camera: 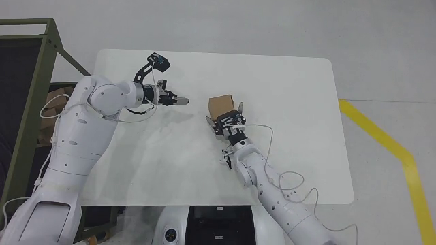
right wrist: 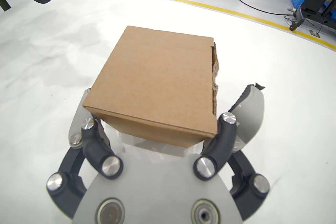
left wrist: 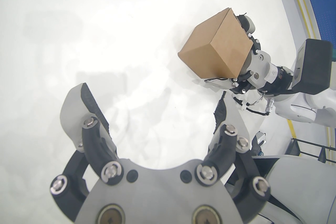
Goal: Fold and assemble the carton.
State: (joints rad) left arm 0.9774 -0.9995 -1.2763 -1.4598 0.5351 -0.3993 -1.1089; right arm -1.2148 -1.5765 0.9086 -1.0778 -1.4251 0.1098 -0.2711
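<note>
Carton (camera: 221, 103) sits mid-table, right at my right claw (camera: 228, 121); my left claw (camera: 182, 101) hangs free to its left.

From the top I see just a small brown carton, partly covered by the arm. My right wrist view shows more: its top is closed, one edge is ragged, and the fingers (right wrist: 249, 109) are spread around it. One stands just beside it, not touching, and the other hides under its edge, so that claw is let go. My left wrist view shows the left claw wide apart, holding nothing, over the white table (left wrist: 105, 25). A yellow floor line (camera: 381, 136) runs at the right. I cannot see the carton's underside.
</note>
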